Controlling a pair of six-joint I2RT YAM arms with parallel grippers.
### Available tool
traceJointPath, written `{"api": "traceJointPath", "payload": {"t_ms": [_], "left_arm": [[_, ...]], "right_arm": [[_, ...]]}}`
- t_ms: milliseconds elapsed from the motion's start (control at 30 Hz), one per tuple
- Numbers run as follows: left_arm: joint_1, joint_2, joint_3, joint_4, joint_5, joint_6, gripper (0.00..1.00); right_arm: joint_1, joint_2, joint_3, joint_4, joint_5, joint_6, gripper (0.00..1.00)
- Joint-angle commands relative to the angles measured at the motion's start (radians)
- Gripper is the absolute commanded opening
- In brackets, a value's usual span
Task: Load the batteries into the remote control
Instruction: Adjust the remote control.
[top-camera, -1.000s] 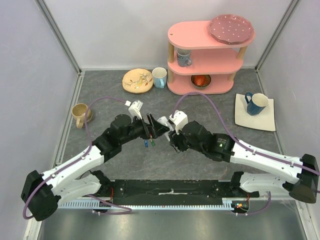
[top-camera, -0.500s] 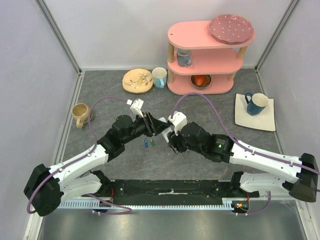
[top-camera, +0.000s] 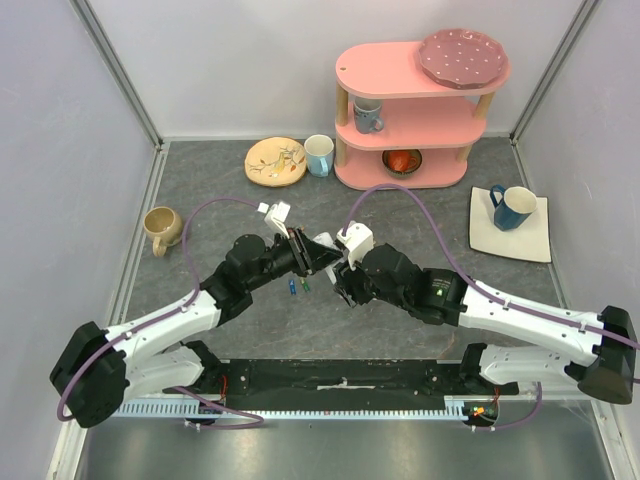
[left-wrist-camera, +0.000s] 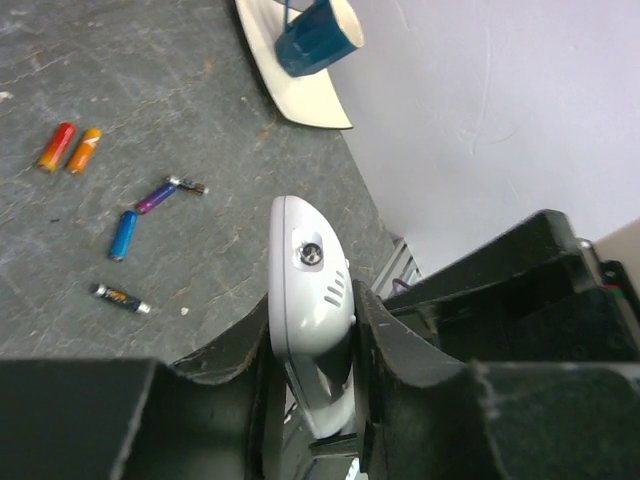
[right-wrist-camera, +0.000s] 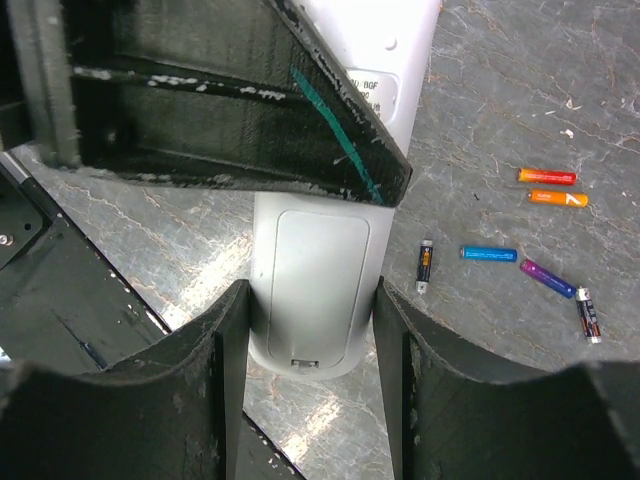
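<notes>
The white remote control (right-wrist-camera: 310, 275) hangs above the table between both arms, its back panel facing the right wrist camera. My right gripper (right-wrist-camera: 310, 295) is shut on its lower end, one finger pressed on each long side. My left gripper (left-wrist-camera: 313, 310) is shut across the remote control (left-wrist-camera: 310, 290) at its other end. In the top view the two grippers meet, left gripper (top-camera: 322, 252) against right gripper (top-camera: 345, 272). Several batteries lie loose on the table: an orange pair (right-wrist-camera: 550, 187), a blue one (right-wrist-camera: 488, 254), a purple one (right-wrist-camera: 547, 278) and dark ones (right-wrist-camera: 424, 264).
A pink three-tier shelf (top-camera: 420, 110) with a plate, mug and bowl stands at the back. A blue mug on a square plate (top-camera: 512, 225) is at the right, a tan mug (top-camera: 160, 228) at the left, and a floral plate (top-camera: 275, 160) with a cup (top-camera: 319, 155) is behind.
My left gripper has closed from wide open onto the remote control, and the left arm has edged toward the right arm. The right gripper has kept its hold.
</notes>
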Motion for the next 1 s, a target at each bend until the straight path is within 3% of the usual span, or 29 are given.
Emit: {"api": "traceJointPath", "payload": {"t_ms": [0, 67, 167, 200, 267, 367, 500, 733, 833, 967], "left_arm": [[-0.012, 0.004, -0.012, 0.081, 0.022, -0.023, 0.25], [-0.012, 0.004, -0.013, 0.085, 0.022, -0.021, 0.12], [-0.010, -0.004, -0.022, 0.090, 0.016, -0.021, 0.02], [-0.012, -0.012, -0.025, 0.093, 0.009, -0.019, 0.02], [-0.012, -0.027, -0.036, 0.096, -0.017, -0.016, 0.02], [-0.012, -0.075, -0.065, 0.101, -0.083, 0.000, 0.02], [-0.010, -0.176, -0.148, 0.186, -0.183, 0.005, 0.02], [-0.010, -0.251, -0.266, 0.338, -0.244, 0.073, 0.02], [-0.010, -0.269, -0.303, 0.387, -0.244, 0.089, 0.02], [-0.012, -0.274, -0.314, 0.384, -0.263, 0.106, 0.02]], "right_arm": [[0.005, -0.018, 0.007, 0.054, 0.018, 0.006, 0.34], [0.006, -0.018, 0.007, 0.052, 0.020, 0.004, 0.34], [0.005, -0.028, 0.007, 0.042, 0.032, 0.010, 0.46], [0.005, -0.033, 0.007, 0.034, 0.037, 0.015, 0.58], [0.005, -0.051, 0.013, 0.023, 0.044, 0.030, 0.73], [0.005, -0.096, 0.015, 0.008, 0.057, 0.065, 0.86], [0.005, -0.194, -0.035, 0.038, 0.113, 0.159, 0.95], [0.003, -0.303, -0.236, 0.282, 0.083, 0.402, 0.93], [0.003, -0.297, -0.298, 0.367, 0.058, 0.514, 0.85], [0.005, -0.271, -0.353, 0.498, 0.044, 0.570, 0.65]]}}
